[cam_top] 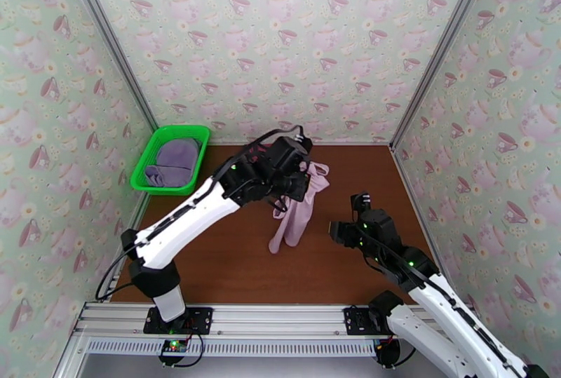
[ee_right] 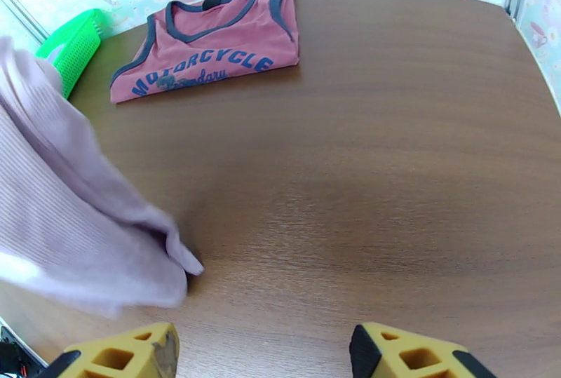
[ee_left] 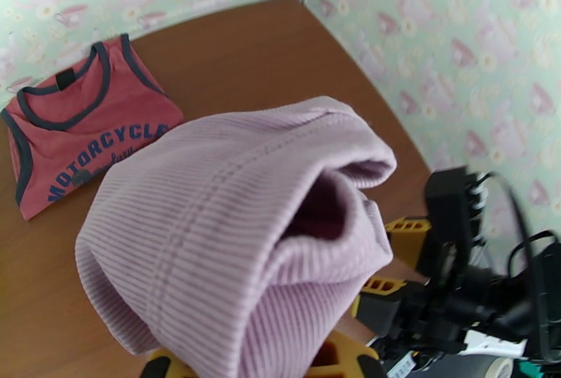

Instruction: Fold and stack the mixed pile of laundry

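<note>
A pale pink-lilac ribbed shirt (cam_top: 298, 211) hangs above the table from my left gripper (cam_top: 306, 174), which is shut on its top edge. In the left wrist view the shirt (ee_left: 238, 232) bunches over the fingers and hides them. A dusty-red tank top (ee_right: 210, 43) with dark trim and "MOTORCYCLE" print lies flat at the back of the table; it is also seen beyond the shirt (ee_left: 84, 134). My right gripper (ee_right: 263, 358) is open and low over bare wood, to the right of the shirt's hanging end (ee_right: 70, 225). From above, the right gripper (cam_top: 348, 215) is apart from the shirt.
A green mesh basket (cam_top: 160, 139) at the back left corner holds a lavender-purple garment (cam_top: 175, 160). The basket's rim (ee_right: 73, 43) sits left of the tank top. Patterned walls enclose the brown table (cam_top: 365, 176) on three sides.
</note>
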{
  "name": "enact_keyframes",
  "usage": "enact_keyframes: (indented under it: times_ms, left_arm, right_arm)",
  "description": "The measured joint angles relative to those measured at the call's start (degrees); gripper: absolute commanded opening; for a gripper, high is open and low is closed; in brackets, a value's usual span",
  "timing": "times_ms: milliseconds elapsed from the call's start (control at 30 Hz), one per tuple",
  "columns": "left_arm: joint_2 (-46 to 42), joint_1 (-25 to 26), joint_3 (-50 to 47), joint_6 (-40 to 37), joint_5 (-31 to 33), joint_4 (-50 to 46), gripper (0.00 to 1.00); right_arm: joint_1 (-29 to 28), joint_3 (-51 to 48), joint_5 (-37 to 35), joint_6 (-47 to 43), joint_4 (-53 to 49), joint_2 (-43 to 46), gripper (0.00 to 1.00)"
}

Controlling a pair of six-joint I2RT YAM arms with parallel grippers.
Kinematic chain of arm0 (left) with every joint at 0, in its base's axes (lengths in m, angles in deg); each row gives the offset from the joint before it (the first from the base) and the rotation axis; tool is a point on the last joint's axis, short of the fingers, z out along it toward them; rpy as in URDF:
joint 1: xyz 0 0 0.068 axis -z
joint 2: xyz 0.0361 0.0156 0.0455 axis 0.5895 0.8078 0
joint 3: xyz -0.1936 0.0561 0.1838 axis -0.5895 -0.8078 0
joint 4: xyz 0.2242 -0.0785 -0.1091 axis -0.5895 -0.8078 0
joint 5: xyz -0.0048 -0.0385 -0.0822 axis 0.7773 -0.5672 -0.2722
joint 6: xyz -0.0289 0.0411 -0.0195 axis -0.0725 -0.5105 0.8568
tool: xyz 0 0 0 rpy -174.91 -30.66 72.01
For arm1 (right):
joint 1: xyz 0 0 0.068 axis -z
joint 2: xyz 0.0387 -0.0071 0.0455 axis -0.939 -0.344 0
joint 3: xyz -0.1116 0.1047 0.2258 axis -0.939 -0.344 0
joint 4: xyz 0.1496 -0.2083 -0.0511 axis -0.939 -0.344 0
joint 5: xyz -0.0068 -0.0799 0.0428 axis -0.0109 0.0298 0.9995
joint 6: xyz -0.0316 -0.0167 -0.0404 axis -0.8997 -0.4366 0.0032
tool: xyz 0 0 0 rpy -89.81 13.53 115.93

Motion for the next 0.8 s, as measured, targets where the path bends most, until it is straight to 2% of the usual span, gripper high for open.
enact_keyframes:
  times_ms: [167, 400, 500, 600, 800]
  left_arm:
    - [0.5, 3.2, 6.4, -15.1, 2.5, -5.7, 0.0]
    - [-2.2, 8.1, 8.0, -35.8, 14.4, -12.0, 0.0]
    - [-7.4, 8.0, 2.9, -42.5, 16.9, -11.1, 0.0]
    - [-16.4, 7.8, -4.8, -48.1, 17.2, -8.3, 0.0]
    - [-34.5, 7.8, -15.3, -52.6, 16.7, -3.0, 0.0]
  right_arm:
    - [0.0, 1.8, -1.5, -1.0, -2.0, -0.7, 0.68]
    - [0.0, 7.1, -5.2, -2.6, -3.8, -0.4, 0.68]
    - [0.0, 8.7, -6.8, -3.9, -4.5, -0.3, 0.68]
    - [0.0, 9.9, -8.3, -5.2, -5.4, -0.7, 0.68]
    - [0.1, 12.7, -10.3, -6.9, -5.9, -3.7, 0.68]
